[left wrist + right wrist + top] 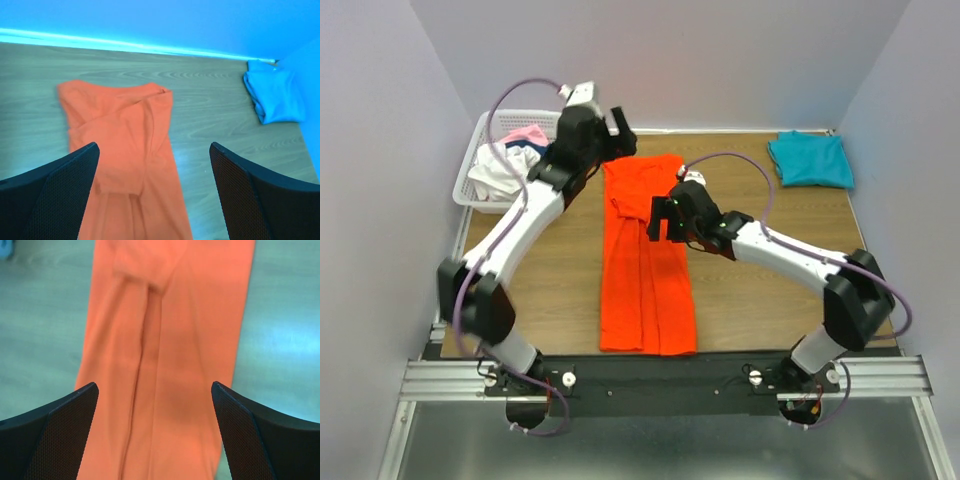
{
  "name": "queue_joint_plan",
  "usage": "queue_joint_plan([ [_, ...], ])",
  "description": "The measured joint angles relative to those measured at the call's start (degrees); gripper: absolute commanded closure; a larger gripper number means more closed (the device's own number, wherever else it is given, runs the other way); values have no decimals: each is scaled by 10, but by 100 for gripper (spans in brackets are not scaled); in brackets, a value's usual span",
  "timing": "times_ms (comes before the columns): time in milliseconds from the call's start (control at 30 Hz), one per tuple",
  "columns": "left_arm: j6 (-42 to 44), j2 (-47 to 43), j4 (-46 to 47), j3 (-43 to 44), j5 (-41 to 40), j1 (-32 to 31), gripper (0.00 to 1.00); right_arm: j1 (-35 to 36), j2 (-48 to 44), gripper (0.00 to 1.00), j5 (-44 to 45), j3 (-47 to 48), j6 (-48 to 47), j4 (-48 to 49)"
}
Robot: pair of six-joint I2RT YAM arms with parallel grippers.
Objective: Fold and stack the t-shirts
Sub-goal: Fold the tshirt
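- Top view: the orange-red t-shirt (645, 260) lies down the middle of the wooden counter (770, 290). It is folded lengthwise into a long strip running from the upper centre of the frame to the near edge
- The teal-blue t-shirt (810, 160) sits folded in the upper right corner of the counter, well apart from the orange one
- A white basket (468, 180) at the upper left holds crumpled t-shirts (505, 170) in white, pink and navy
- The left hand (623, 133) hovers just beside the strip's upper left end, and the right hand (660, 220) hangs over its middle
- Left wrist view: the left hand's fingers (60, 195) stand wide apart in the lower corners, with nothing between them. The strip's upper end, with a sleeve folded in, fills the centre-left, and the teal shirt shows at the upper right
- Right wrist view: the right hand's fingers (55, 435) are also spread wide and hold nothing. The orange strip, with its lengthwise creases, lies below them, with bare counter on either side
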Motion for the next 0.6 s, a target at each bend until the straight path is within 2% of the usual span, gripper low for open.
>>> queue_joint_plan([
  [133,-37,-187,74,-214,-49,0,2,-13,124,0,16,108,-27,2],
  [267,-72,-269,89,-386,-73,0,2,-22,253,0,35,225,-64,1],
  [433,-111,-297,66,-511,-83,-4,2,-28,357,0,45,312,-114,-1],
  [600,-133,-331,66,-560,-84,-4,2,-29,414,0,61,352,-154,-3],
])
